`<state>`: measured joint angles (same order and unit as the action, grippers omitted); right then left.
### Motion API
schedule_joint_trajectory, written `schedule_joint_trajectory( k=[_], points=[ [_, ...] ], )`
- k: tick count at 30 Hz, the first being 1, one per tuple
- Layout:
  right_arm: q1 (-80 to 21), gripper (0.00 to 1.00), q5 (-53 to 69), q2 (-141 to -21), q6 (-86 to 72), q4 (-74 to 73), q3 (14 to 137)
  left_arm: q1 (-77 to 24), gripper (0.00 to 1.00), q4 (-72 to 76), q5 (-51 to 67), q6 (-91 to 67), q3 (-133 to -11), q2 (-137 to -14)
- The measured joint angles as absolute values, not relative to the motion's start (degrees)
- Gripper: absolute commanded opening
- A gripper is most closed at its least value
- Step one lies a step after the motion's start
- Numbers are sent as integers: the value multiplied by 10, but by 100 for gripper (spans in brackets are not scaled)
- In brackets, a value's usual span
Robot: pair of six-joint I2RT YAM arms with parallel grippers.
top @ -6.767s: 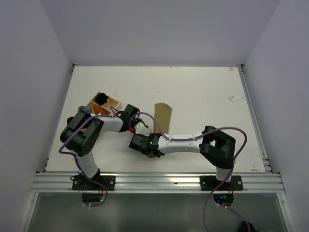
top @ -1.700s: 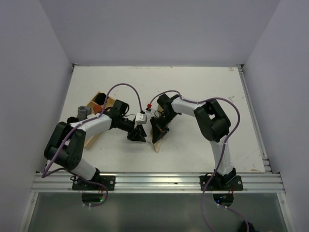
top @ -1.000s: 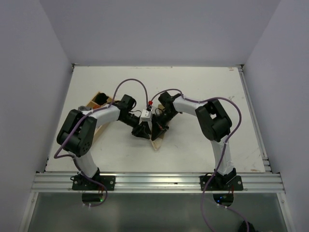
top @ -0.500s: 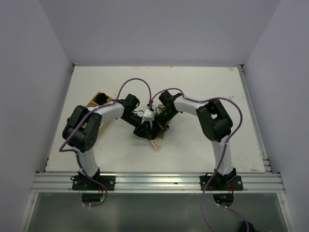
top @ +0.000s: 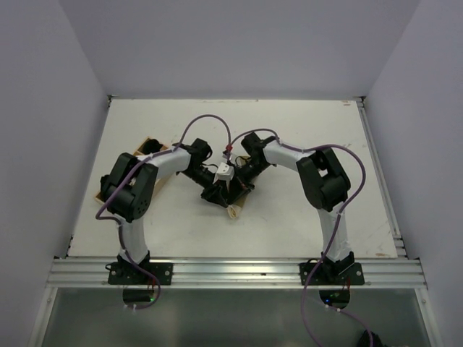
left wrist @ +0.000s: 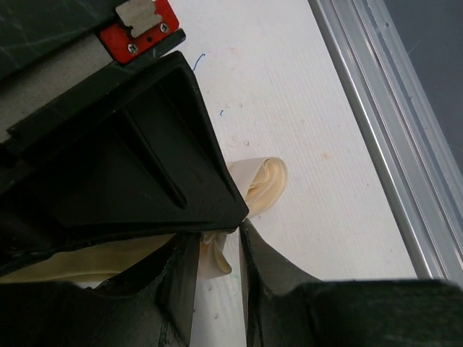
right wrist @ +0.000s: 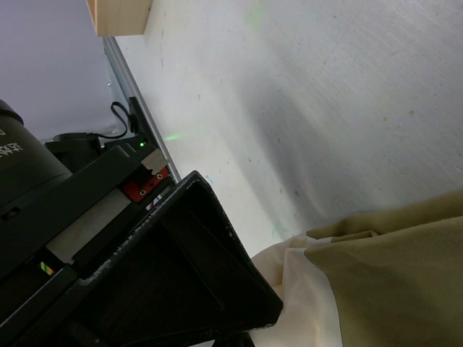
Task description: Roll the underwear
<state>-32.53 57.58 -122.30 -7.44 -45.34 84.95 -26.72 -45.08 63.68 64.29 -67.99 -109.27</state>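
Note:
The underwear [top: 234,211] lies mid-table, mostly hidden under the two grippers; only a cream end sticks out toward the near edge. In the left wrist view its rolled cream end [left wrist: 264,184] lies on the table, and a cream fold sits between my left gripper's [left wrist: 217,282] nearly closed fingers. My left gripper [top: 217,194] and right gripper [top: 236,188] meet tip to tip on the cloth. The right gripper's black finger [left wrist: 145,166] presses on it. The right wrist view shows the olive side with a cream edge [right wrist: 391,275] beside the left gripper's finger [right wrist: 181,282].
A wooden compartment box [top: 153,147] stands at the left behind the left arm; its corner shows in the right wrist view [right wrist: 119,14]. An aluminium rail [top: 231,271] runs along the near table edge and shows in the left wrist view [left wrist: 383,123].
My left gripper has swung right and closed in on the cloth beside the right gripper. The cloth has bunched shorter, with less cream strip showing.

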Motion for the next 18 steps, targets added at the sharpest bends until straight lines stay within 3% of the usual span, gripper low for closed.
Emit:
schedule_joint_trajectory(
  k=[8,13,18],
  points=[
    [-321,1,578,-1223,-77,-458,849,-273,0,-493,637,678,-711,-1121],
    [-322,32,557,-1206,-105,-439,835,-274,0,-529,637,708,-730,-1138],
    [-322,43,484,-1120,-140,-387,768,-279,0,-559,643,719,-735,-1150]
  ],
)
